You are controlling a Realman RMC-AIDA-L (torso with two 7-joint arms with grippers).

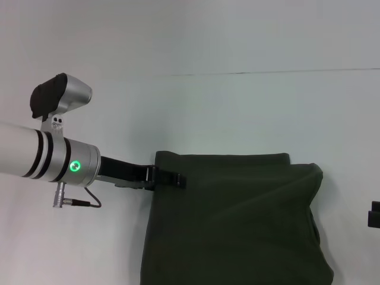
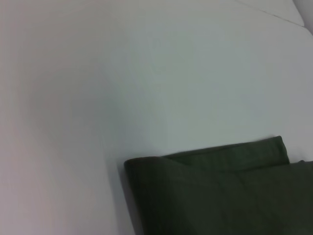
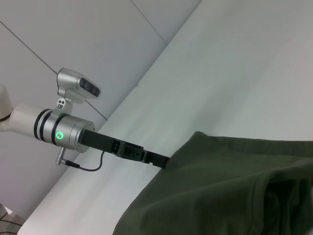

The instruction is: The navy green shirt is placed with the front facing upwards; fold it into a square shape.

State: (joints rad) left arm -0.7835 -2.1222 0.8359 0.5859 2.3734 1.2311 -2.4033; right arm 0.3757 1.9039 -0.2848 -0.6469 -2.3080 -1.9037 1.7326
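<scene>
In the head view the navy green shirt (image 1: 231, 219) fills the lower centre and right of the frame, already doubled over on the white table (image 1: 237, 107), its folded edge along the top. The left gripper (image 1: 169, 178) reaches in from the left and meets the shirt's upper-left corner, its jaws open, with a finger visible on top of the cloth. To finish this fold well, the corner should probably be laid flat and square with the layer beneath before moving away, so no ridge forms. The right gripper (image 1: 374, 215) shows only as a dark sliver at the right edge; its jaws I cannot tell. The left wrist view shows just the shirt's folded corner (image 2: 215, 186) at lower right. In the right wrist view the left gripper (image 3: 156, 159) touches the shirt (image 3: 220, 191) at its left edge, centre frame.
</scene>
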